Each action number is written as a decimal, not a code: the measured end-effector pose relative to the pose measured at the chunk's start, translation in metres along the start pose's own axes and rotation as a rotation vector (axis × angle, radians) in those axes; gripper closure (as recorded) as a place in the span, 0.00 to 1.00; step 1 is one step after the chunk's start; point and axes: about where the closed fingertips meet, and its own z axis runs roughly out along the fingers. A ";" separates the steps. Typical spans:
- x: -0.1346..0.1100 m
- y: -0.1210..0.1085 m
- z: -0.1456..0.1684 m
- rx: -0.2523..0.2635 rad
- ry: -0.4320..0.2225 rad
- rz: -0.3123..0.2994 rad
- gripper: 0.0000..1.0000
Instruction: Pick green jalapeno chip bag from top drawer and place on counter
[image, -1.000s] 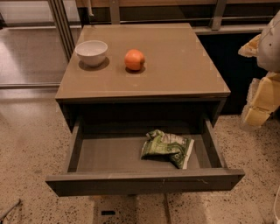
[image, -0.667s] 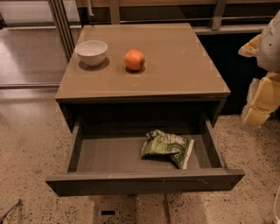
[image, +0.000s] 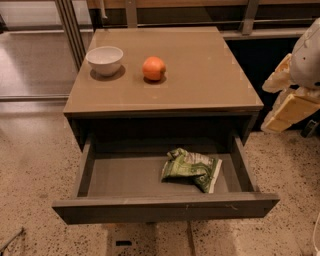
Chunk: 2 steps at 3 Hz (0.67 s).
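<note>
Green foil, crumpled, with white patches: the green jalapeno chip bag lies flat on the floor of the top drawer, in its right half, lower centre of the frame. It sits nearer the drawer's right wall than its left and is clear of the front panel. Its long axis runs roughly left to right across the frame and dips a little toward the right, where a white edge shows.

Drawer is pulled fully out below the cabinet, so the bag is open to a reach from above. Nothing else is seen in the drawer.

Counter above carries a white bowl at upper left and an orange round fruit just right of it, the two apart. The right half of the top is bare tan surface.

Gripper hangs at the right edge of the frame, off the counter's right side, well above the height of the counter lip. Its cream fingers look spread, with a dark gap between them and nothing in it.

Key relation: the bag lies down and to the left of the fingers, inside the drawer, well apart from them. My read is that the reach has not begun. The approach would have to come in over the drawer's right wall and drop, closing across the bag's short axis.
</note>
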 end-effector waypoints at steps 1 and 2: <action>-0.004 0.002 0.039 -0.034 -0.065 0.018 0.64; -0.006 0.001 0.038 -0.024 -0.069 0.018 0.87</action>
